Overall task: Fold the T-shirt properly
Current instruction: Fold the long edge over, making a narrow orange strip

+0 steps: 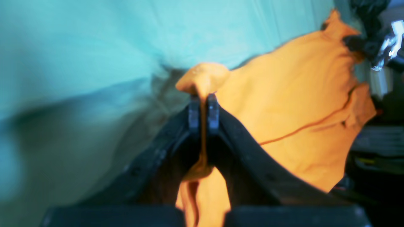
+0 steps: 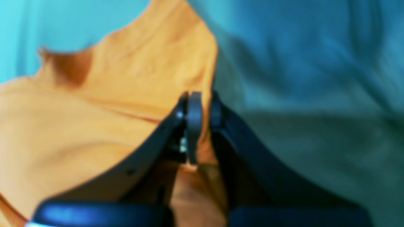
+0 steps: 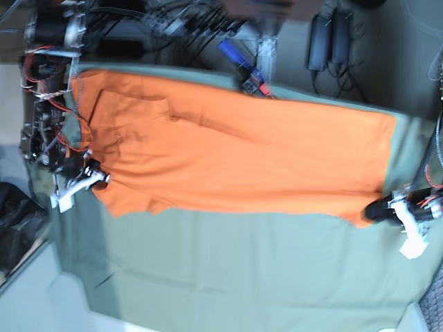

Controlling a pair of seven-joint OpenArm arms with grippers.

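1. The left end effector [image 1: 203, 110] is clamped on a bunched corner of the T-shirt [image 1: 303, 104], orange cloth squeezed between its narrow pads and trailing back between the fingers
2. The right end effector [image 2: 202, 110] pinches another edge of the same garment [image 2: 94, 119] (the view is blurred, but cloth runs between the pads)
3. From the base view, the T-shirt [image 3: 242, 152] lies stretched lengthwise between the two, the left end effector [image 3: 379, 209] at one end and the right end effector [image 3: 95, 178] at the other
4. It rests on the grey-green cover of the counter [image 3: 242, 270], cables and power adapters [image 3: 329, 34] beyond the far edge
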